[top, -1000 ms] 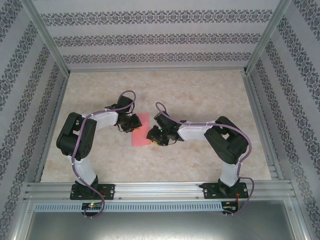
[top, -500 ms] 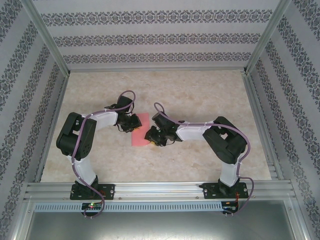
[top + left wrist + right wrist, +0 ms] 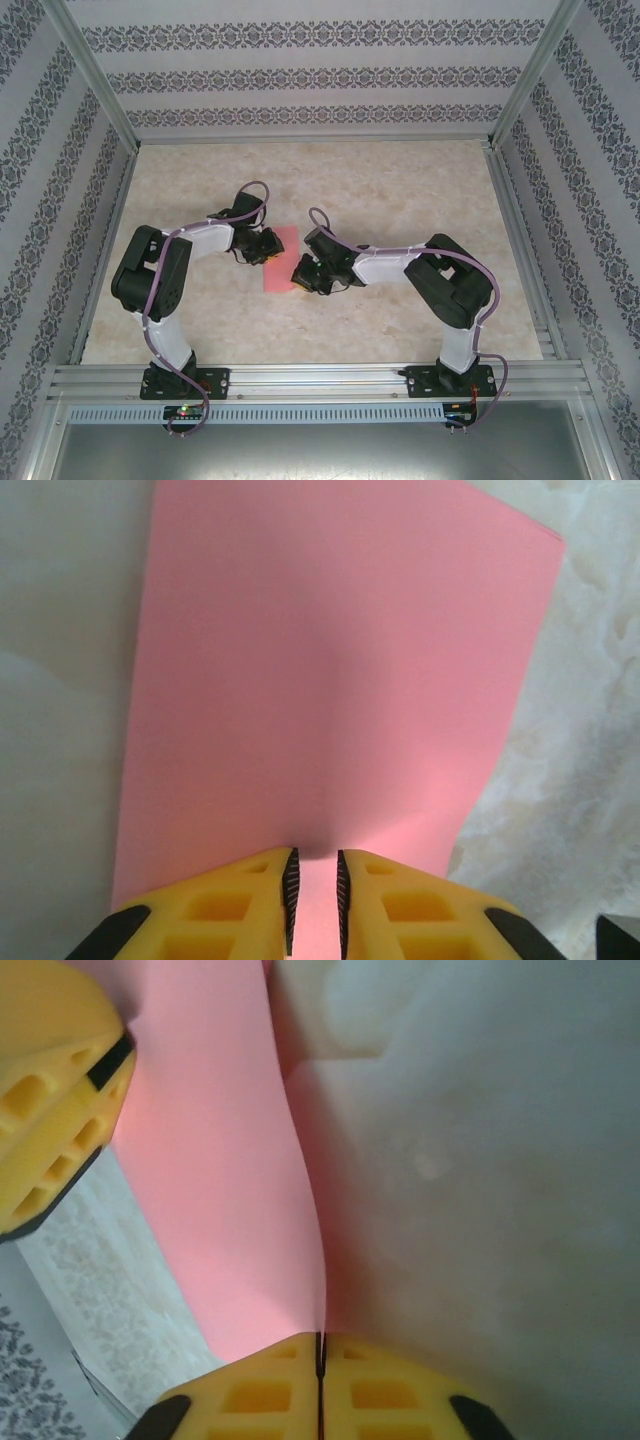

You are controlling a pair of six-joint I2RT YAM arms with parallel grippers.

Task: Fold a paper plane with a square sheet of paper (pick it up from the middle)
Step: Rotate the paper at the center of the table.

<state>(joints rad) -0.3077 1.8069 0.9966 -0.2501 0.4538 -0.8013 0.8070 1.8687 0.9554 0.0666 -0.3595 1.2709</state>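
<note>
The oblong sheet of paper (image 3: 280, 268), salmon pink and plain, lies near the middle of the marbled desk (image 3: 400, 180), between the two arms. Both arms bend inward over it.

The left pincer (image 3: 262, 247) comes in from the sheet's left side. Seen from its own wrist, the left pincer (image 3: 315, 865) has its yellow fingers (image 3: 240, 900) set narrow, with a slim gap between the dark ribbed pads and pink showing through that gap. The sheet (image 3: 330, 680) stretches away from the tips with a faint crease up its middle. I cannot tell whether those tips press on it.

The right pincer (image 3: 300, 272) sits at the sheet's right edge. From its wrist, the right pincer (image 3: 320, 1345) is pinched tight, pads meeting on the thin edge of the paper (image 3: 220, 1180). That edge rises in a soft curve off the desk to the tips. A yellow finger (image 3: 50, 1090) of the other pincer shows at the far side of the sheet.
</note>
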